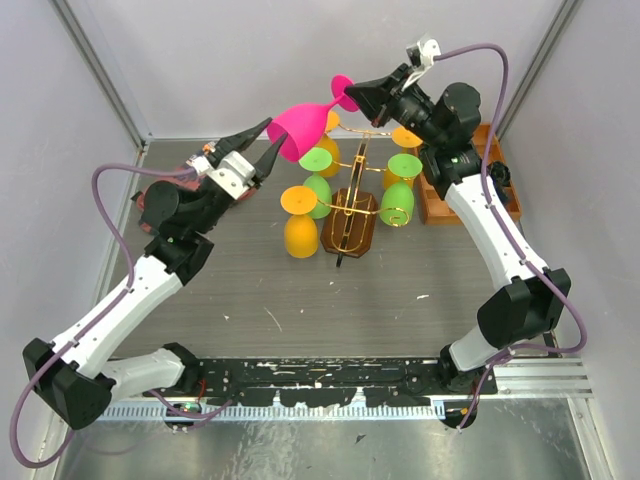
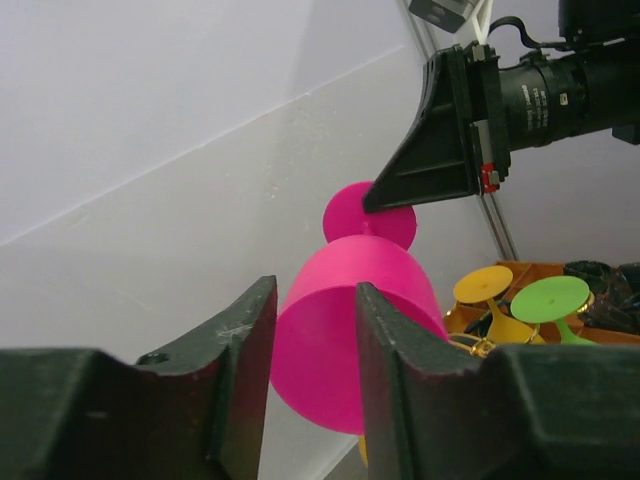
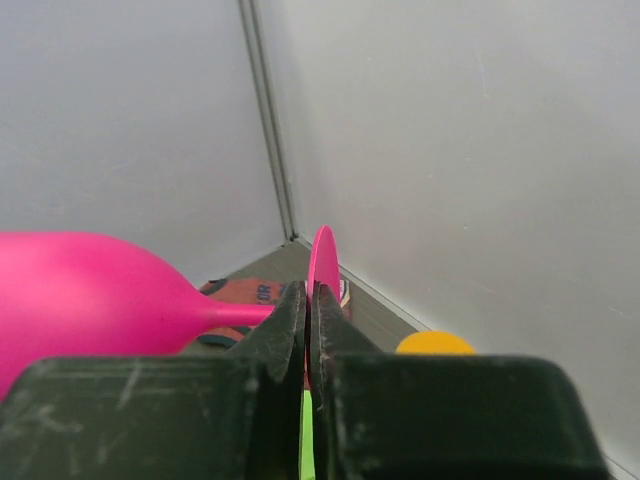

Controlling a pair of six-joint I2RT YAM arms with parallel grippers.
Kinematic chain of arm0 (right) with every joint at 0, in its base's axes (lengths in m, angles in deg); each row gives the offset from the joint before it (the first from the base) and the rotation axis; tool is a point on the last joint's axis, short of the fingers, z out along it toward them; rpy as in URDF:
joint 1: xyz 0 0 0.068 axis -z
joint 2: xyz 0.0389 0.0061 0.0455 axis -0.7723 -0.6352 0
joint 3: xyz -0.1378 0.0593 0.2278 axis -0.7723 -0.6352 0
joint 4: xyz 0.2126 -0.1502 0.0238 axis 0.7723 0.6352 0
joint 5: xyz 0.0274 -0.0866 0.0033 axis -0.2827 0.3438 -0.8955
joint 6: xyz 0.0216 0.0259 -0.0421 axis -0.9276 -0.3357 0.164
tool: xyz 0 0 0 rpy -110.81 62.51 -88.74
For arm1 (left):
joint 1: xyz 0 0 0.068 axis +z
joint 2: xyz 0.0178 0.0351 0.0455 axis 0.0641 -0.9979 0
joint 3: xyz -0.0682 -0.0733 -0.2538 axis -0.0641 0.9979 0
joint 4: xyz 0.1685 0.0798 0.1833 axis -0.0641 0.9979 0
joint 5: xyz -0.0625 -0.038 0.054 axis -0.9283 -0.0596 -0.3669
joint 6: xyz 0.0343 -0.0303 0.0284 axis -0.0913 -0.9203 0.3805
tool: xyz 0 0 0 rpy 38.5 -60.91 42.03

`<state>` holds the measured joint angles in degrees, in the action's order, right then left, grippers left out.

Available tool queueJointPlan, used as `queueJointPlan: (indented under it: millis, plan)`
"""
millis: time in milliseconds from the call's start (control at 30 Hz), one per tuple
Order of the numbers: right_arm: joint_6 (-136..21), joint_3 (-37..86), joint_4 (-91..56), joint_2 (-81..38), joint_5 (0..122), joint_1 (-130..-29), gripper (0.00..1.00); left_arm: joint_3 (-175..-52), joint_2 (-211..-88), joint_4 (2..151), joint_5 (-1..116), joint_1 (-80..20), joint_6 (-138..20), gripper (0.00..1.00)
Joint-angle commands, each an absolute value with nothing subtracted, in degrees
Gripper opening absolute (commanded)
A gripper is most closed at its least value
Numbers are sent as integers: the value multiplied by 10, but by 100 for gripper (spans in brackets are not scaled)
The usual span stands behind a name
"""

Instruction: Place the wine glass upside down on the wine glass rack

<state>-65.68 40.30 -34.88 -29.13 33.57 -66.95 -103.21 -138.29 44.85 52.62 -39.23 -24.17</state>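
The pink wine glass [image 1: 303,125] hangs in the air on its side between the 2 arms, above the far end of the counter [image 1: 400,290] and just behind the rack [image 1: 352,195] – not on it. The right gripper [image 3: 308,300] has its jaws pinched tight on the round foot. The left gripper [image 1: 274,133] has its jaws parted at the mouth of the bowl – from the left wrist view the bowl shows between them, but I cannot tell whether they touch it. Orange glasses [image 1: 301,235] and green glasses [image 1: 398,200] sit upside down around the gold wire rack.
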Motion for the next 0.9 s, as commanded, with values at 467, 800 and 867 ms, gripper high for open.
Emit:
queueJointPlan:
  millis: [467,800,867]
  plan:
    - [-364,445,-300,-258,446,-685,1,-1363,-1429,939,585,-393,-354,47]
    - [-240,386,-366,-221,367,-740,1,-1596,-1594,1093,445,-387,-416,48]
    - [-216,377,-367,-217,359,-755,1,-1597,-1604,1098,419,-386,-424,48]
